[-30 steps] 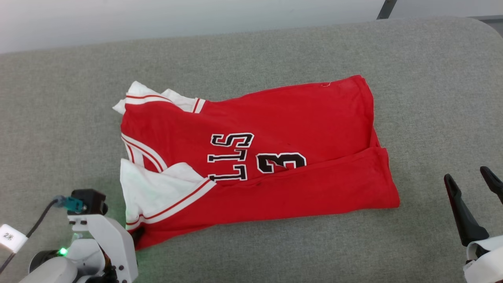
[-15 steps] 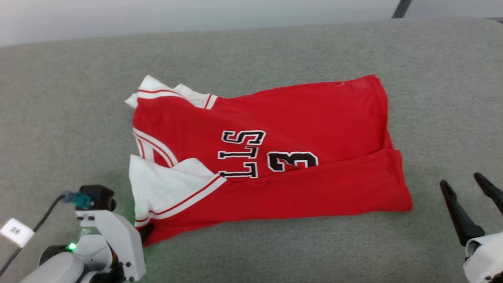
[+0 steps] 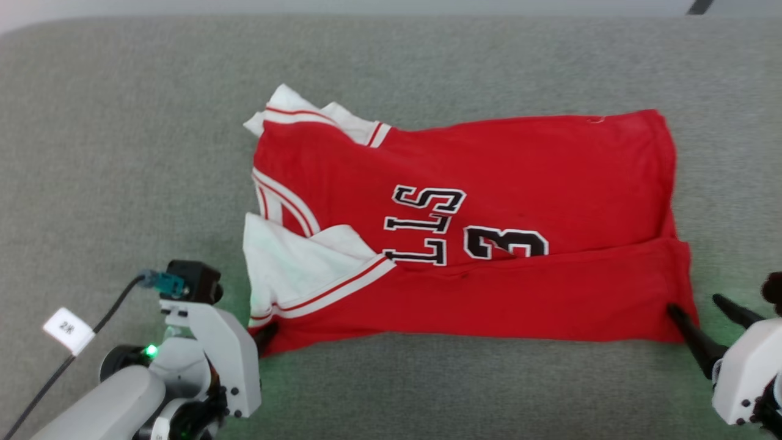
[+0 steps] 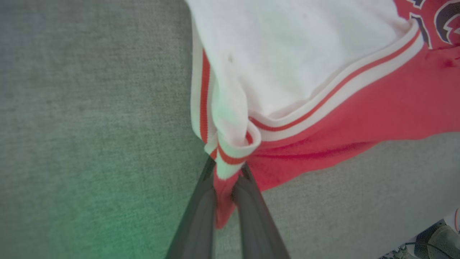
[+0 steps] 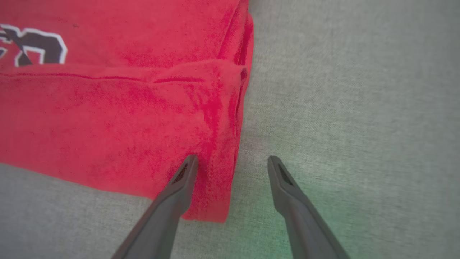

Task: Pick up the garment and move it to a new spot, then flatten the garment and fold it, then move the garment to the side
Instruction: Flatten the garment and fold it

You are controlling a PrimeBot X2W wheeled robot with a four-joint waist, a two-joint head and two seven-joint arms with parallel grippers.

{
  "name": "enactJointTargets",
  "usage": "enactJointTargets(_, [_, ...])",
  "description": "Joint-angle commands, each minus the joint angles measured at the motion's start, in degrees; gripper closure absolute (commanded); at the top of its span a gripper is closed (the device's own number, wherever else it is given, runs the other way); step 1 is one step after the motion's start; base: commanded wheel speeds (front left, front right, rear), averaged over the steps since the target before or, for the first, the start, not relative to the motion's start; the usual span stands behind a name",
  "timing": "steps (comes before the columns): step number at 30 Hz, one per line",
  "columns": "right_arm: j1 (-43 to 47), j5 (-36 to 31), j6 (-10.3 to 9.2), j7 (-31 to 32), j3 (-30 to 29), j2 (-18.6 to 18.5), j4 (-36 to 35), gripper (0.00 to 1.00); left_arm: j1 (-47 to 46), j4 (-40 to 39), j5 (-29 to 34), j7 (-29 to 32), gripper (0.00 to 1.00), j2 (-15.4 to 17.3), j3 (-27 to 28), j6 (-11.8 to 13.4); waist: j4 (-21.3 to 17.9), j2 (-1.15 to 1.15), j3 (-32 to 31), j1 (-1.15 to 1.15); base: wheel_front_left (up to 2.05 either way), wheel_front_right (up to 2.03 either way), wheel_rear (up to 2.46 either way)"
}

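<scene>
While the grey woven surface [image 3: 122, 153] takes up most of the head view, the garment [image 3: 489, 165] lies on it near the middle, stretched from 9 to 3 o'clock. Collar end is at 9 and hem end at 3. It is a red body, partly folded, with the long edge at 6 o'clock turned up over the chest as a flat red band.

The band covers the lower part of the black, white-outlined lettering [image 3: 427, 226] and the number [image 3: 504, 242]. One white sleeve [image 3: 287, 269] with red-striped trim lies on the red at 8 o'clock of the shirt. A second sleeve [image 3: 287, 110] pokes out at 10 o'clock.

The left gripper [image 3: 266, 333] is at the shirt's 7 o'clock corner. In its wrist view the left gripper [image 4: 226, 172] has its fingers drawn almost together, pinching a bunch of striped sleeve trim and red cloth.

The right gripper [image 3: 696, 304] is at the shirt's 4 o'clock corner, spread wide and holding nothing. In its wrist view the right gripper [image 5: 233, 158] straddles the hem corner, with one finger over red cloth and the other over bare grey. I cannot tell whether there is contact with the cloth.

A cable [image 3: 113, 304] with a white tag [image 3: 67, 330] runs off the left wrist toward 8 o'clock. A green light [image 3: 148, 351] glows on that wrist.
</scene>
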Motion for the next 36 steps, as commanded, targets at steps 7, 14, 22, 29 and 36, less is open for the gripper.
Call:
enactJointTargets(7, [-3.25,2.47,-0.05,6.80,4.36,0.05,7.87,0.00,-1.25,2.97,0.39,0.50,1.00,-2.85,-1.61,-1.15,2.45,0.00,2.81,0.00,0.00,0.00,0.00])
enactJointTargets(14, [-4.97,4.99,-0.07,8.81,5.47,-2.07,10.22,1.00,-1.07,4.79,-0.20,0.15,1.00,-2.96,-1.40,-1.97,2.50,0.00,2.42,0.00,0.00,0.00,0.00])
enactJointTargets(22, [-4.67,5.73,-0.10,9.53,3.82,-3.97,9.02,1.00,-0.98,4.08,-0.74,0.65,1.00,-1.64,-0.69,-1.73,2.18,0.00,0.86,0.00,0.00,0.00,0.00])
enactJointTargets(29, [-2.25,6.64,-0.09,11.28,2.57,-5.44,5.96,1.00,0.92,0.37,-1.16,2.17,1.00,1.33,-0.47,0.37,1.70,0.00,-1.99,0.00,0.00,0.00,0.00])
enactJointTargets(36, [1.78,6.03,-0.09,13.62,-0.10,-5.93,1.91,1.00,3.19,-5.75,-1.40,4.08,1.00,3.68,-0.80,4.38,1.74,0.00,-4.23,0.00,0.00,0.00,0.00])
